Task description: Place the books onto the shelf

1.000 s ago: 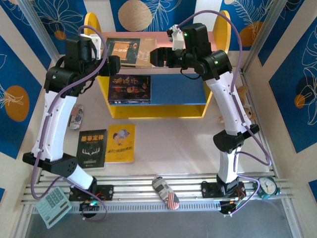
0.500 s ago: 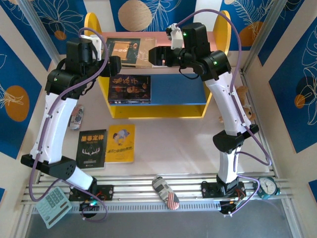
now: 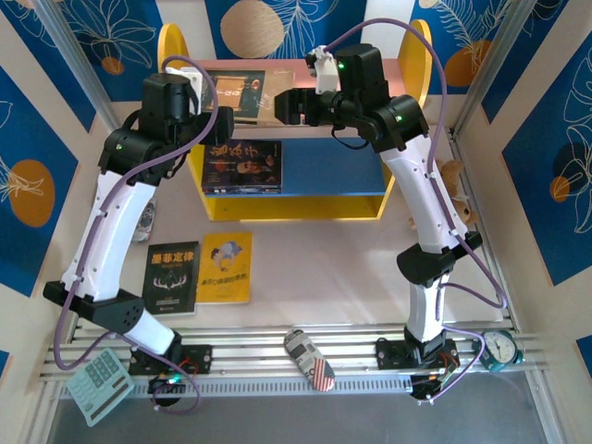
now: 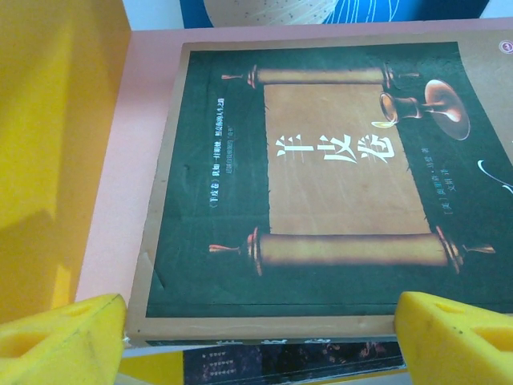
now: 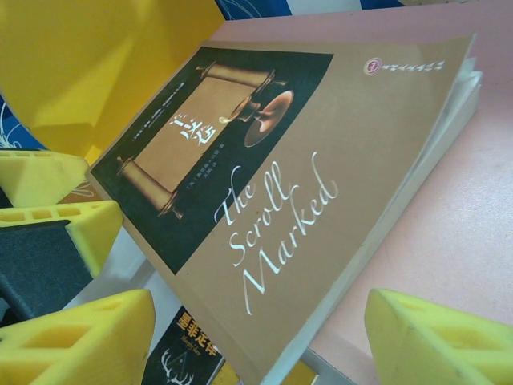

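Brown-black book (image 4: pixel 321 176) with the orange scroll panel lies on the shelf's (image 3: pixel 296 205) pink top board (image 4: pixel 136 160), near edge overhanging. My left gripper (image 4: pixel 256 345) is spread at that edge, my right gripper (image 5: pixel 256 337) spread at its right end; neither pinches it. Dark book (image 3: pixel 242 166) on the blue lower board (image 3: pixel 333 166). Black book (image 3: pixel 173 276) and yellow book (image 3: pixel 226 266) on the table (image 3: pixel 314 268).
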`<state>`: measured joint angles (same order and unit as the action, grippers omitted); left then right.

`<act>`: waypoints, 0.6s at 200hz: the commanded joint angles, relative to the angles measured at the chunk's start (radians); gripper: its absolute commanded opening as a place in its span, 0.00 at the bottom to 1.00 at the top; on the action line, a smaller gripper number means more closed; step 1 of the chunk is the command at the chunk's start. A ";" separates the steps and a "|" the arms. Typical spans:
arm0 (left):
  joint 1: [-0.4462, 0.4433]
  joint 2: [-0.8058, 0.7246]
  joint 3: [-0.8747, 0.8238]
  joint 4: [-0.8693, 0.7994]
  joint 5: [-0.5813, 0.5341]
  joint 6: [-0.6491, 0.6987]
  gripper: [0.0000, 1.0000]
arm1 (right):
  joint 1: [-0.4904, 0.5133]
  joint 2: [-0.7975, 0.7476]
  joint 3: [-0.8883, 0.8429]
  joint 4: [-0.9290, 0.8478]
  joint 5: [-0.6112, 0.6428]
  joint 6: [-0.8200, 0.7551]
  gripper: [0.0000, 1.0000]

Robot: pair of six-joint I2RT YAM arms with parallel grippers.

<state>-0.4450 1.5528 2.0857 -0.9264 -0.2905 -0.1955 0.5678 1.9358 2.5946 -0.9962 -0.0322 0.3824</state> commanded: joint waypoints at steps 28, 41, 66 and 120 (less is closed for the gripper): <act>-0.045 0.015 -0.019 -0.006 -0.010 0.010 0.86 | 0.003 0.016 -0.004 0.010 0.013 -0.021 0.71; -0.050 0.010 -0.019 -0.005 -0.012 0.009 0.86 | 0.000 0.023 -0.001 0.009 0.007 -0.021 0.71; -0.055 0.004 -0.015 -0.003 -0.007 0.004 0.86 | -0.001 0.032 0.012 0.003 0.011 -0.023 0.71; -0.063 -0.014 -0.012 -0.006 0.009 -0.018 0.85 | -0.008 0.029 0.024 -0.016 0.091 -0.100 0.76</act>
<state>-0.4881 1.5589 2.0819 -0.9085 -0.3077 -0.2035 0.5682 1.9484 2.5973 -0.9955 -0.0021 0.3477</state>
